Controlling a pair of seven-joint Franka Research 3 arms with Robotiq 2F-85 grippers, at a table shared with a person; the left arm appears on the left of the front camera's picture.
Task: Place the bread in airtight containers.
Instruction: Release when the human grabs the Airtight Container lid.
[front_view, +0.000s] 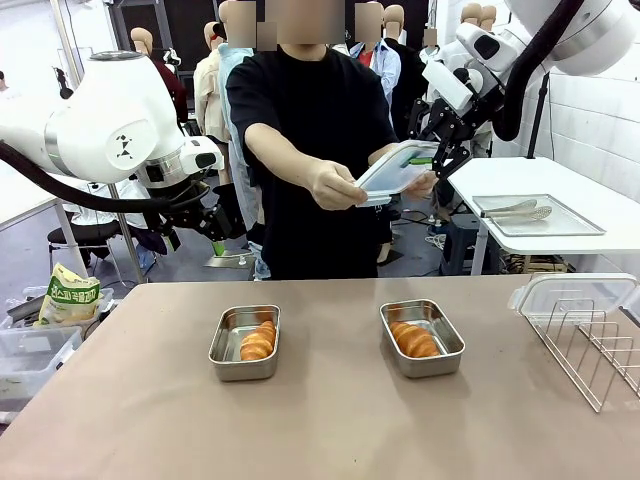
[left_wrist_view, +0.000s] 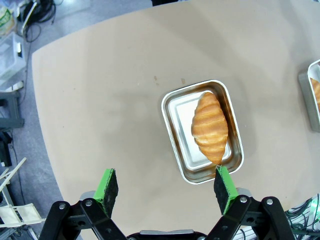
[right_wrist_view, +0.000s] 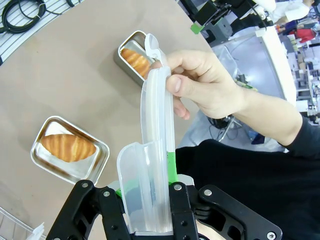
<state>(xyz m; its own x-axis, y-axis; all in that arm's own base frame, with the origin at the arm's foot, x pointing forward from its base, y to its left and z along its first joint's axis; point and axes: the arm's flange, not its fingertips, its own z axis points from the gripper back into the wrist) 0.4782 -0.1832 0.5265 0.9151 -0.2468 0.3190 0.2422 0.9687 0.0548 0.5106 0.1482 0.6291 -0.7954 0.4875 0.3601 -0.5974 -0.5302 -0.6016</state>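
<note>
Plainly, the left jaws hang wide open and empty above the beige desk, one of their green pads over the near corner of the left rectangular stainless-steel tin, where a golden-orange ridged roll lies at a slant. A straight descent could catch that rim and shove the tin. The right steel tin holds its own glossy roll, uncovered. Above and beyond it, the person's hand and the right jaws share one clear white-rimmed plastic lid — the jaws clamped shut on one end, the hand pinching the other. That is the weak spot: a thin pinch on slick plastic may slip, or the lid may swing if the hand lets go abruptly — or both pull and it flexes. A second clear lid rests on the wire rack at far right.
</note>
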